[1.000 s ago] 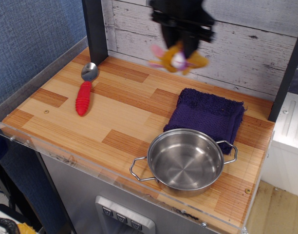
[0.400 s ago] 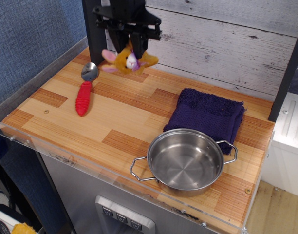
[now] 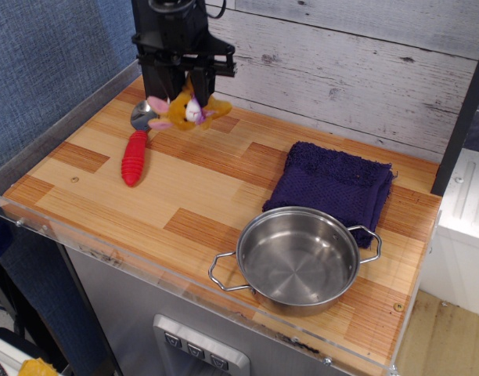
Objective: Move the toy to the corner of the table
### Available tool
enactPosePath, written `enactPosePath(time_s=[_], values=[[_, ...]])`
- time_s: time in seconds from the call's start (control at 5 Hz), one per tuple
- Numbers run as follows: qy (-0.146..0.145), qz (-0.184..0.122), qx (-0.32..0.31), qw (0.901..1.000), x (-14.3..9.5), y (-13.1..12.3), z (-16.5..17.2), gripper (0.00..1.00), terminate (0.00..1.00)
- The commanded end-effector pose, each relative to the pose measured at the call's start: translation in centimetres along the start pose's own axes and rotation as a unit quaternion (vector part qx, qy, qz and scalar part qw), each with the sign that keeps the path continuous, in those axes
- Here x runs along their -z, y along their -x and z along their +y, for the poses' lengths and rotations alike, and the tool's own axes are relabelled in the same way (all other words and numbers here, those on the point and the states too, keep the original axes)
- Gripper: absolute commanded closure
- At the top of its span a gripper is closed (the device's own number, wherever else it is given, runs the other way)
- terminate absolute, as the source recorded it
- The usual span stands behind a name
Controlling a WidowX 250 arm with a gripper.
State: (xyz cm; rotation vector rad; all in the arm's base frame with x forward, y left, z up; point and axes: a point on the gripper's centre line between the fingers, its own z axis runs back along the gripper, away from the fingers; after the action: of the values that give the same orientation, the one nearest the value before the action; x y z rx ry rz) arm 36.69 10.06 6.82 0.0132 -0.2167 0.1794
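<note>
Wood-plank table [image 3: 216,196] fills most of the frame, light and dark striped boards w/ a clear acrylic lip running along the lower-left and bottom edges. Grey whitewashed plank wall behind it up top, blue textured panel on the left side.

Next biggest is the robot arm, black, coming down at the upper left, right in front of a dark vertical post. Its gripper [image 3: 185,84] is pinched on the toy [image 3: 189,111], fingers closed around the top of it, so the plush hangs just under the black fingers. Toy is a golden-brown plush animal w/ pink ears sticking out to the left and a white-purple face pointing toward the camera. It's in the upper-left part of the pic, over the back-left area of the table, looks lifted off the boards but can't tell how high tbh.

Steel pot [image 3: 298,258], two wire handles, sits lower right of center near the front edge. Touching it from behind is a folded purple towel [image 3: 337,184], right-center, pot overlaps its front edge.

Red-handled spoon [image 3: 136,145] lies on the left side, ribbed handle pointing down-frame, metal bowl up near the toy's pink ear, partly overlapped by it in this view.
</note>
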Motion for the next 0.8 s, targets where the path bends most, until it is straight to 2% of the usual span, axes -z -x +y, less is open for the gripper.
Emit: enactPosePath(time_s=[0.0,0.4,0.6], values=[[-0.017,-0.009,-0.036,0.9992,0.6,-0.8,3.1,1.00,0.00],[-0.028,-0.003,-0.054,0.9982,1.8,-1.1,5.6,1.00,0.00],[-0.026,0.009,-0.064,0.9976,2.0,-0.8,6.4,0.00,0.00]])
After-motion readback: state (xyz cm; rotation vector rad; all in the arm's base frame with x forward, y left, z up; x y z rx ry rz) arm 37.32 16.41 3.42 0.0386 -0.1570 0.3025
